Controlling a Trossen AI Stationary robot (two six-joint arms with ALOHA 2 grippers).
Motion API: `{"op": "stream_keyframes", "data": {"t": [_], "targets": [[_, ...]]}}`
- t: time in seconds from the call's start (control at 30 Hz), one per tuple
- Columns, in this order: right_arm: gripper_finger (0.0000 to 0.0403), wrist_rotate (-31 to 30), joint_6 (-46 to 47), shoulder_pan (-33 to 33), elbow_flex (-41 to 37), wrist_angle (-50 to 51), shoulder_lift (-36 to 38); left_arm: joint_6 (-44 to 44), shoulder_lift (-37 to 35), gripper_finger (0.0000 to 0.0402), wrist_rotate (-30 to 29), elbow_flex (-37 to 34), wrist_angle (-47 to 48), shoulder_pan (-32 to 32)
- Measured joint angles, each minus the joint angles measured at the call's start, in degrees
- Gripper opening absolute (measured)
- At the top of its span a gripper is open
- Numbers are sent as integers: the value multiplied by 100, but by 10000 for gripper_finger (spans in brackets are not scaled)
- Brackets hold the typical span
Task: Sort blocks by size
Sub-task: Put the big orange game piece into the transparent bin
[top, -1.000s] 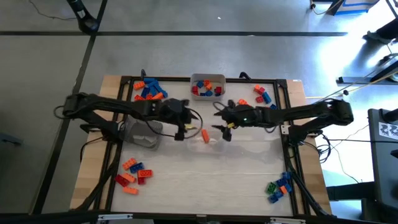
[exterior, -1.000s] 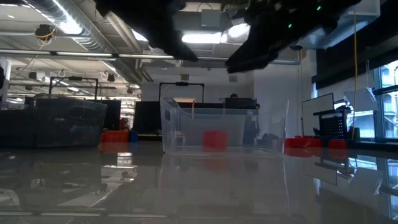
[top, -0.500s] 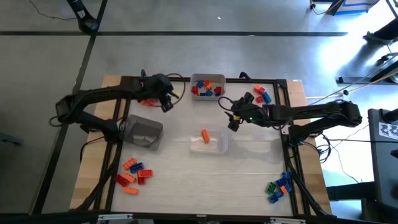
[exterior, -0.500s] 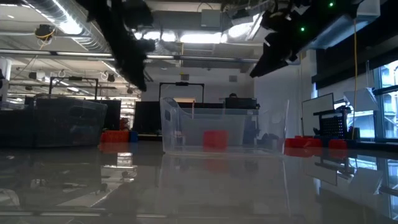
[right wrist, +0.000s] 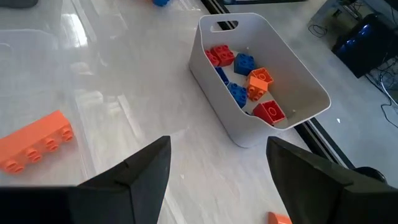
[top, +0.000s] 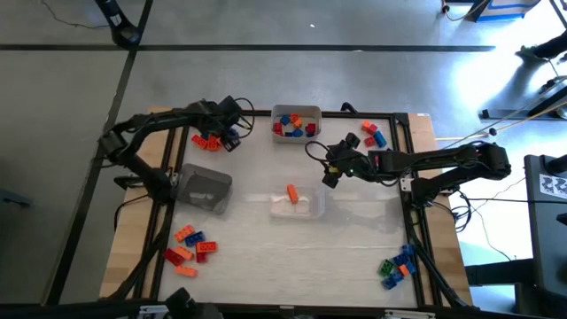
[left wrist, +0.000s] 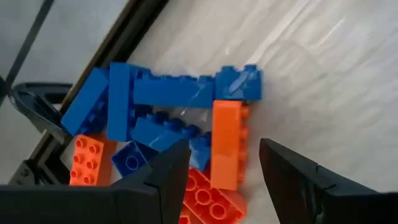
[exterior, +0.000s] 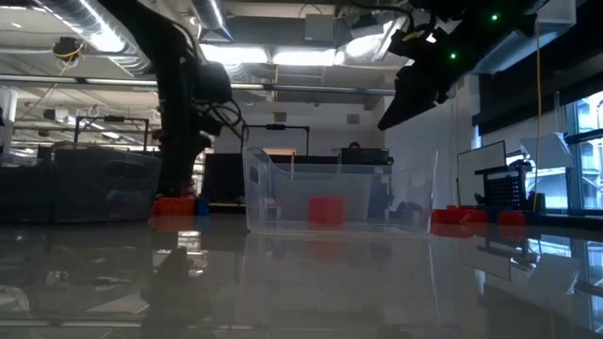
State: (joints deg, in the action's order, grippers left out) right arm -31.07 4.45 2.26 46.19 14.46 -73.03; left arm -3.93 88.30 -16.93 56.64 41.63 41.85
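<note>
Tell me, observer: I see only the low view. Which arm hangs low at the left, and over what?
Observer: The left arm. The left gripper is above a pile of blue and orange blocks at the table's back left corner.
Operator: Fingers open?
Observer: Yes, open, and a long orange block shows between them.
Operator: And the right gripper?
Observer: The right gripper is open and empty, up near the clear tray.

A robotics lab in an open industrial hall: exposed ceiling ducts [exterior: 104, 42] and strip lights [exterior: 273, 56] run overhead, monitors [exterior: 476, 160] and equipment racks [exterior: 273, 141] line the background, and two arms are mounted at a framed test table [top: 266, 257] on a concrete floor [top: 310, 80].
</note>
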Motion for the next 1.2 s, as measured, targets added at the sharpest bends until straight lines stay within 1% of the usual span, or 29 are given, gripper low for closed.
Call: {"op": "stream_keyframes", "data": {"t": [0.2,0.4,0.47,0.53,0.6,0.77,1.07,1.2], "targets": [[261,-31,0,0,0,4,0,-102,216,182,57,0,-11,130],[261,-29,2,0,0,30,0,-104,229,182,117,-22,-91,217],[261,-29,1,0,0,31,0,-133,225,182,300,-140,-341,221],[261,-29,2,2,0,37,0,-148,225,182,470,-273,-394,217],[261,-29,0,0,0,35,0,-148,225,182,481,-380,-455,211],[261,-29,-2,0,0,22,0,-213,218,182,466,-639,-940,216],[261,-47,-36,0,0,24,0,-238,225,182,587,-942,-1203,249],[261,-90,-37,0,0,24,0,-315,225,180,952,-1028,-1245,279]]}}
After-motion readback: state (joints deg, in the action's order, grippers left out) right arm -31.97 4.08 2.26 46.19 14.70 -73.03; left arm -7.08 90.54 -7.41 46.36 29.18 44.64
